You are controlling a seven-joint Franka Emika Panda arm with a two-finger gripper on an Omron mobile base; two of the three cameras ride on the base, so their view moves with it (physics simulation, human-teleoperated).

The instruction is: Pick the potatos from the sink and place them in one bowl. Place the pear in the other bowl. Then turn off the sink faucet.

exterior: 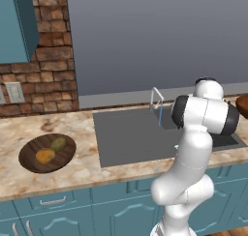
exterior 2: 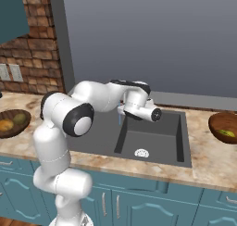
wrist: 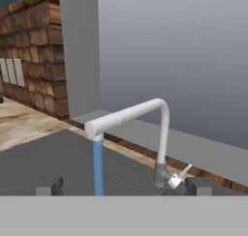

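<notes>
— Small dark tips of the gripper (wrist: 125, 187) at the bottom edge of the hand view, spread wide, holding nothing. What next?
— Turn off the slim silver-grey arched sink faucet (wrist: 162, 128), middle of that frame. Thin blue water stream (wrist: 98, 165) pouring from its spout.
— Push where?
— On the little shiny side lever (wrist: 180, 175), lower right, at the foot of the pipe. Come in slow, touch with one tip, nudge it sideways. Stay off the thin pipe itself.
— Hard or soft?
— Hard, smooth metal, likely slippery. Small too, so aim well.
— And the food?
— Looks done. Lumpy golden-orange potato (exterior: 45, 155) and olive-green potato (exterior: 58, 143) together in the wide dark brown wooden bowl (exterior: 29, 166), lower left of the left base view. Yellow-green pear (exterior 2: 227, 133) in the round reddish-brown wooden bowl (exterior 2: 214, 122), right edge of the right base view. Big dark grey sink (exterior 2: 152, 138) between the bowls, set in the speckled stone counter (exterior: 82, 172).
</notes>
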